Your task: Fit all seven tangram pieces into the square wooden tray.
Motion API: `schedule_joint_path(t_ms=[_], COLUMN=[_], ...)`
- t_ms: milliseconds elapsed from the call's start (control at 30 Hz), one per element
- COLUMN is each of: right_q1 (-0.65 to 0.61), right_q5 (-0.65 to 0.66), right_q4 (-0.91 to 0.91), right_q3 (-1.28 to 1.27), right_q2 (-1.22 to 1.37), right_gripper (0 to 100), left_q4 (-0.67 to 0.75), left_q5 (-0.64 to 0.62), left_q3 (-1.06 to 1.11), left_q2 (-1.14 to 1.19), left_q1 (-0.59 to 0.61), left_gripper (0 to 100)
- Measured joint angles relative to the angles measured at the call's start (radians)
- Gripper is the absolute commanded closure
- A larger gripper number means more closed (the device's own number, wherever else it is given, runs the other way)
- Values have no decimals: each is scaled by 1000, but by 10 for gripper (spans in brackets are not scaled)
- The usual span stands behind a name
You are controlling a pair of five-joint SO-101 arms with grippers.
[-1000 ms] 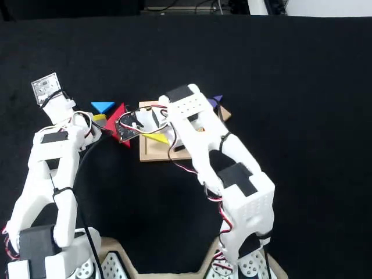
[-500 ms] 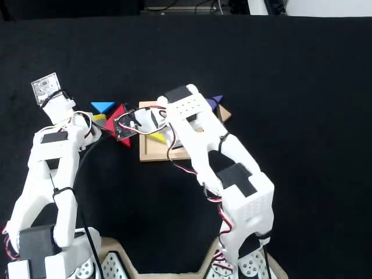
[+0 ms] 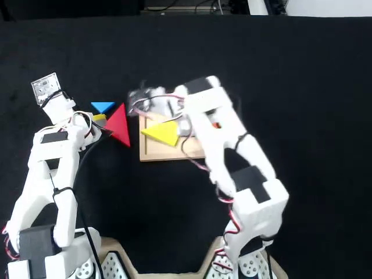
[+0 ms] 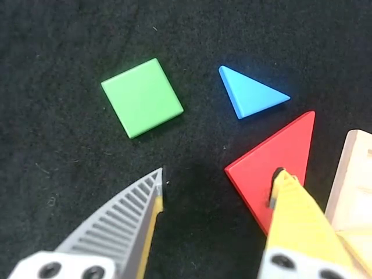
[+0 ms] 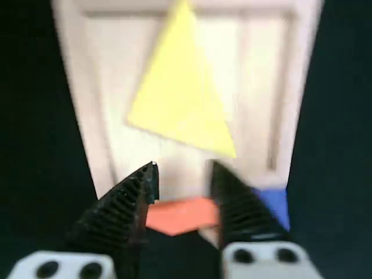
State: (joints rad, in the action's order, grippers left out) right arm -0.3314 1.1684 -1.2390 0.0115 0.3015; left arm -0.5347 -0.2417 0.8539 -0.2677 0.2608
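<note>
Covering the whole work area, a black surface (image 3: 302, 87) carries two white arms, the tray and the loose pieces. The left arm (image 3: 49, 168) stands at the left side and extends toward the far side. The right arm (image 3: 232, 151) rises from the near edge and bends over the tray.

The square wooden tray (image 3: 152, 152) lies flat near the middle of the surface, pale and with a raised rim. A large yellow triangle (image 3: 161, 132) lies in the left half of the tray, with its tip up over the left rim.

A large red triangle (image 3: 119, 125) lies on the surface just beside the left rim of the tray, not touching it. A green square (image 4: 142, 97) lies on the surface, apart from the other pieces. A small blue triangle (image 3: 103, 107) lies to the far left of the red triangle, close to it but apart.

An orange piece (image 5: 183, 215) and a darker blue piece (image 5: 273, 203) lie side by side at the tray rim; their shapes are too blurred to tell.

The left gripper (image 4: 220, 174) hovers with its jaws released and empty. One jaw is over the bare surface and the other over the red triangle. The right gripper (image 5: 183, 167) is above the tray's middle, pointing at the yellow triangle, jaws parted and holding nothing.
</note>
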Motion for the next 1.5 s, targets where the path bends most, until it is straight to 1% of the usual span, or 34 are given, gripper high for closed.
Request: schedule_joint_path(t_ms=[33, 133, 333, 500, 700, 800, 933, 1067, 1167, 1300, 1500], right_q1=[17, 43, 48, 32, 32, 29, 29, 6, -17, -69, -69], right_q5=[-5, -9, -9, -9, -18, -55, -64, -66, -66, -66, -57], right_q4=[5, 38, 104, 118, 115, 115, 115, 114, 71, -80, -276], right_q3=[-9, -48, -61, -43, 63, 150, 262, 336, 379, 404, 404], right_q2=[0, 2, 66, 143, 241, 288, 358, 411, 427, 428, 430], right_gripper=[979, 988, 988, 988, 988, 988, 987, 987, 987, 988, 988], left_q4=[0, 0, 0, 0, 0, 0, 0, 0, 0, 0, 0], left_q5=[0, 0, 0, 0, 0, 0, 0, 0, 0, 0, 0], left_q3=[0, 0, 0, 0, 0, 0, 0, 0, 0, 0, 0], left_q2=[0, 0, 0, 0, 0, 0, 0, 0, 0, 0, 0], left_q1=[0, 0, 0, 0, 0, 0, 0, 0, 0, 0, 0], left_gripper=[707, 707, 707, 707, 707, 707, 707, 707, 707, 707, 707])
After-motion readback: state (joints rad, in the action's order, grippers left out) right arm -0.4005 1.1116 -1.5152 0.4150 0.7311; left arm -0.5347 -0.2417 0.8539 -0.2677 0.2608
